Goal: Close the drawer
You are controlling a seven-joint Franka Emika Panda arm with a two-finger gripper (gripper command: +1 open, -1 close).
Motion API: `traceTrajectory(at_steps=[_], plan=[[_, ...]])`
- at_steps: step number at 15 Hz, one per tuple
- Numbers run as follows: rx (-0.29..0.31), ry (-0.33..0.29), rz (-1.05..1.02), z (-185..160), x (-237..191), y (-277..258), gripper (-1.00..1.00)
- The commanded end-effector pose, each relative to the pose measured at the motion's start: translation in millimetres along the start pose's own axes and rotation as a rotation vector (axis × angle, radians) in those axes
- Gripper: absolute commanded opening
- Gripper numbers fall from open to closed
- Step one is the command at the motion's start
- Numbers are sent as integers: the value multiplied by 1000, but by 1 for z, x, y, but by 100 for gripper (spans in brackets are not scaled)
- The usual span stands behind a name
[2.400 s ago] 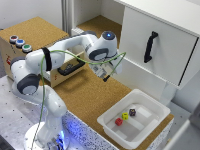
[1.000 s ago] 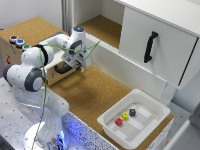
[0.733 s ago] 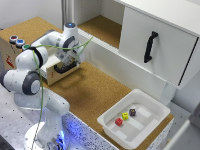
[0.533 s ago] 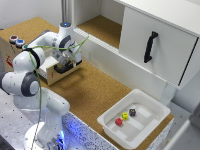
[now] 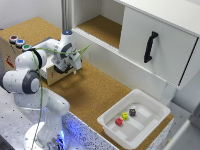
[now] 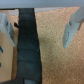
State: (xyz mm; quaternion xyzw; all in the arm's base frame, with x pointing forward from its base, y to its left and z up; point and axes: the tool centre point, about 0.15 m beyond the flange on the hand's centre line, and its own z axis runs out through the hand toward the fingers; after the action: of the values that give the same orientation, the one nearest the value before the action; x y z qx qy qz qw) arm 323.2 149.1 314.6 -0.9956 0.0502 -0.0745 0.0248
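The small wooden box point(image 5: 10, 50) with coloured buttons point(image 5: 17, 41) stands at the exterior view's left. Its light-brown drawer point(image 5: 54, 76) sticks out open toward the cork table. My gripper point(image 5: 67, 64) is right at the drawer's front, and the arm hides part of it. In the wrist view the black bar handle point(image 6: 27, 47) lies between my two fingers point(image 6: 69, 30), with the drawer's wood point(image 6: 6, 57) beside it. My gripper point(image 6: 36, 41) is open, and its fingers stand well apart on either side of the handle.
A large white cabinet front with a vertical black handle point(image 5: 150, 46) stands at the back right. A white plastic bin point(image 5: 107, 122) holding dice point(image 5: 125, 116) sits at the front right. The cork tabletop point(image 5: 95, 92) lies between them and the drawer.
The arm has swung from mid-table toward the exterior view's left and brought the gripper down to the drawer's front. In the last half second it has kept moving.
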Motion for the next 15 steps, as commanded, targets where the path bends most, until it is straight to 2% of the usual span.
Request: traceTrajectory(at_steps=[1, 6, 9, 15], plan=[[27, -40, -61, 12, 25, -12, -100], [35, -78, -138, 24, 31, -28, -100], [22, -75, -173, 24, 33, -38, -100], [85, -110, -167, 40, 12, -75, -100]])
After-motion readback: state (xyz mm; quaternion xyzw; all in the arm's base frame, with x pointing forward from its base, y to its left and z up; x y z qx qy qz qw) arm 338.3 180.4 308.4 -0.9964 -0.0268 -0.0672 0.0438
